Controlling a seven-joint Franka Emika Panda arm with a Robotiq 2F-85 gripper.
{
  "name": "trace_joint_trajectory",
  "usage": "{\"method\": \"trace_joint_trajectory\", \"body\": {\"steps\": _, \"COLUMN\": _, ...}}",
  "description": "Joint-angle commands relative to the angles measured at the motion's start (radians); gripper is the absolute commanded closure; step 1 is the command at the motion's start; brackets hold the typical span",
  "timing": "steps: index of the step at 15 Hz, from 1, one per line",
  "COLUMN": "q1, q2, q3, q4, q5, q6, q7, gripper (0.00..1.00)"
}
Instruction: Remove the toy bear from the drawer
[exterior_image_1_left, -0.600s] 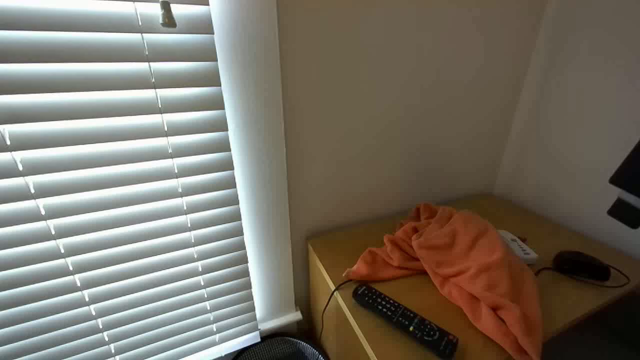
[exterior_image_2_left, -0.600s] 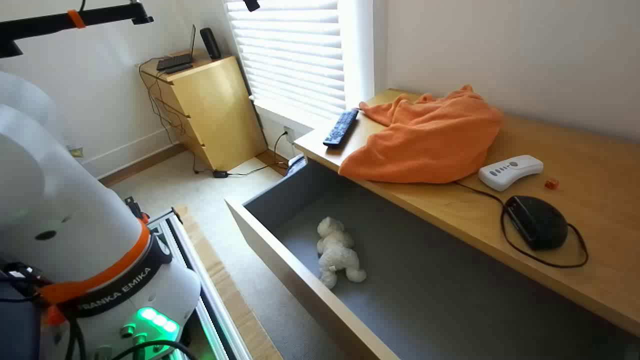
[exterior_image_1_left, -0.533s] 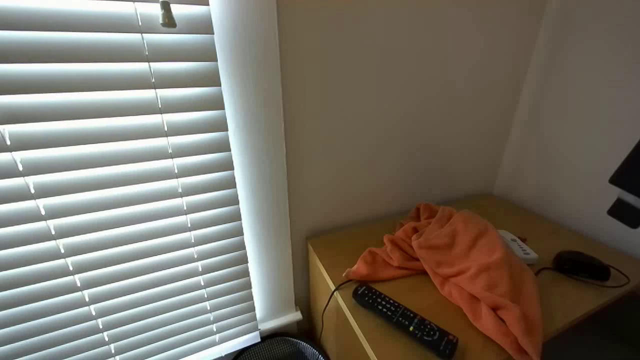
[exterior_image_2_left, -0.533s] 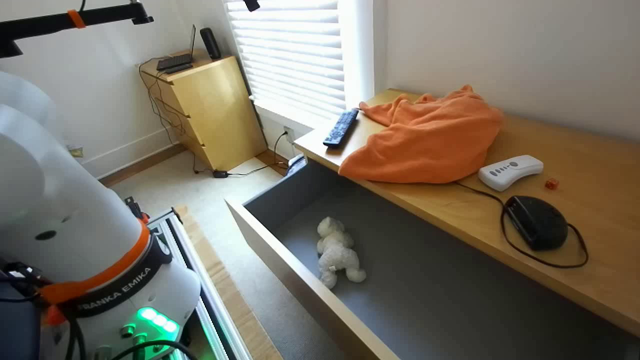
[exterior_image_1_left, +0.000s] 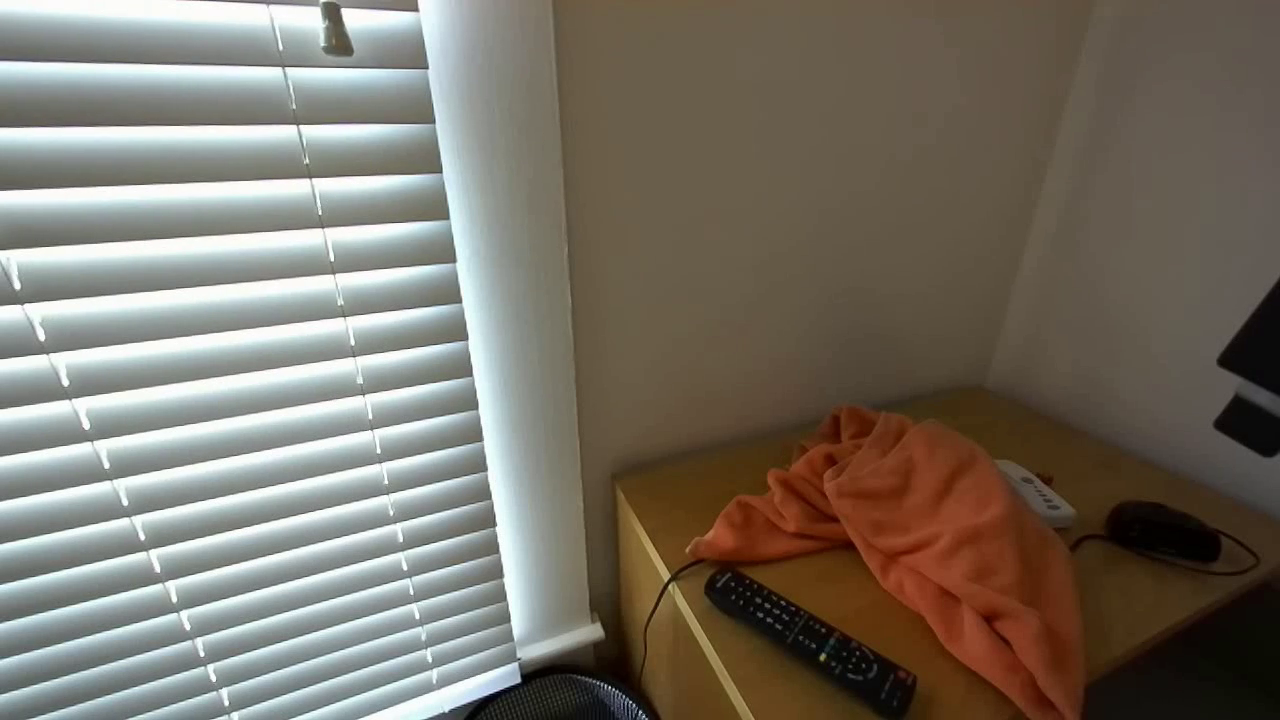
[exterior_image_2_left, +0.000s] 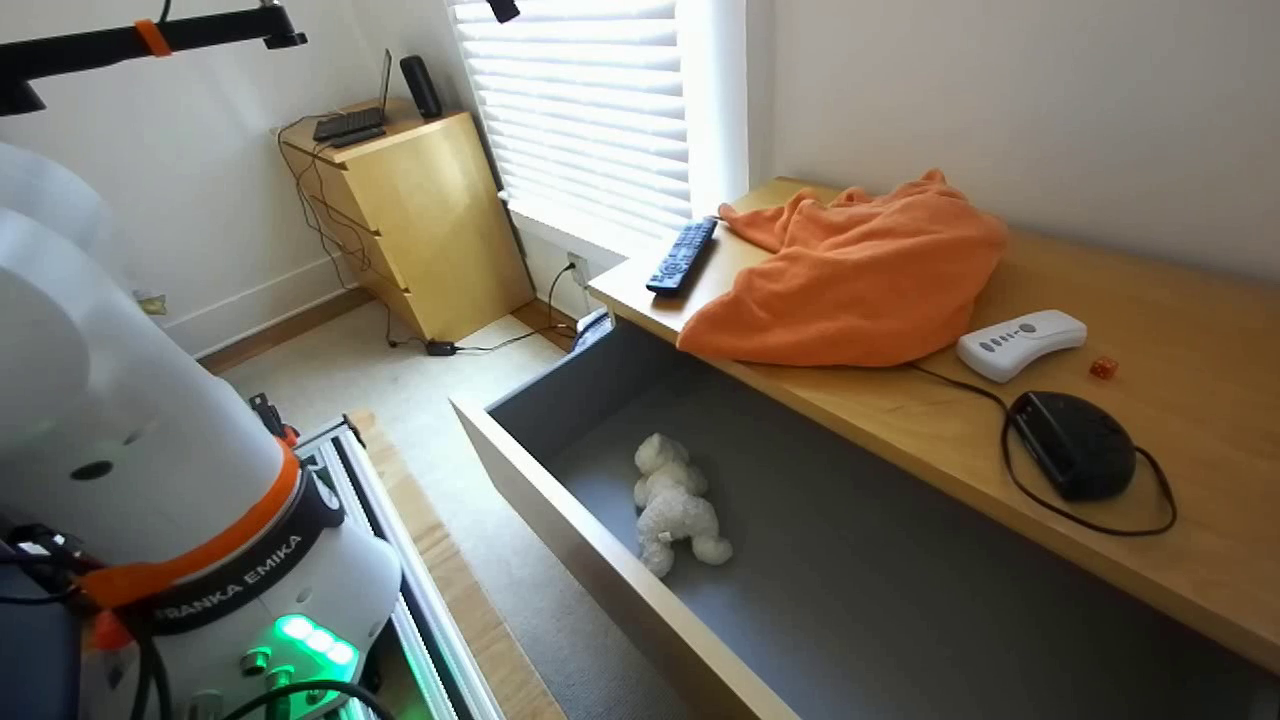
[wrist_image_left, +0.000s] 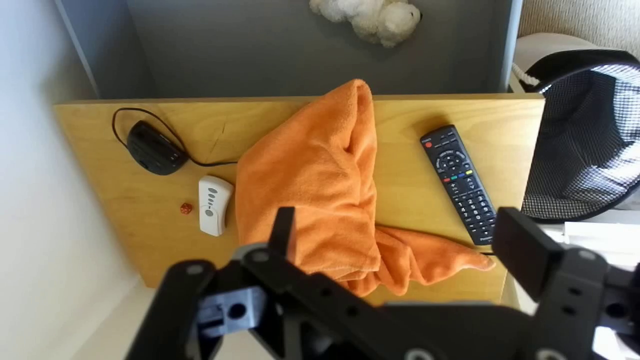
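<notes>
A white toy bear (exterior_image_2_left: 675, 505) lies in the open grey drawer (exterior_image_2_left: 610, 570), near its front panel, in an exterior view. The bear (wrist_image_left: 372, 17) also shows at the top edge of the wrist view, partly cut off, its head to the right. My gripper (wrist_image_left: 400, 232) is open and empty in the wrist view. Its fingers are wide apart above the dresser top, over the orange cloth and beside the black remote, away from the bear. The gripper does not show clearly in either exterior view.
On the dresser top lie an orange cloth (exterior_image_2_left: 860, 280), a black remote (wrist_image_left: 460, 185), a white remote (exterior_image_2_left: 1020, 345), a small red die (exterior_image_2_left: 1104, 368) and a black corded device (exterior_image_2_left: 1072, 445). A black mesh basket (wrist_image_left: 585, 130) stands beside the dresser. The robot base (exterior_image_2_left: 250, 560) faces the drawer.
</notes>
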Motion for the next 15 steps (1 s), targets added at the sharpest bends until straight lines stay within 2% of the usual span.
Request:
{"method": "trace_joint_trajectory", "body": {"steps": 1, "q1": 0.019, "q2": 0.005, "q3": -0.014, "q4": 0.003, "q5": -0.013, "q6": -0.005, "q7": 0.011, "gripper": 0.00}}
{"method": "trace_joint_trajectory", "body": {"steps": 4, "q1": 0.019, "q2": 0.005, "q3": -0.014, "q4": 0.003, "q5": -0.013, "q6": -0.005, "q7": 0.011, "gripper": 0.00}}
{"method": "trace_joint_trajectory", "body": {"steps": 6, "q1": -0.009, "q2": 0.021, "q3": -0.037, "q4": -0.014, "q5": 0.015, "q6": -0.012, "q7": 0.065, "gripper": 0.00}}
{"method": "trace_joint_trajectory", "body": {"steps": 10, "q1": -0.058, "q2": -0.006, "q3": -0.105, "q4": -0.153, "q5": 0.036, "q6": 0.020, "q7": 0.153, "gripper": 0.00}}
{"method": "trace_joint_trajectory", "body": {"steps": 13, "q1": -0.082, "q2": -0.002, "q3": -0.157, "q4": -0.254, "q5": 0.100, "q6": 0.067, "q7": 0.196, "gripper": 0.00}}
{"method": "trace_joint_trajectory", "body": {"steps": 15, "q1": -0.109, "q2": 0.015, "q3": -0.185, "q4": -0.325, "q5": 0.140, "q6": 0.137, "q7": 0.224, "gripper": 0.00}}
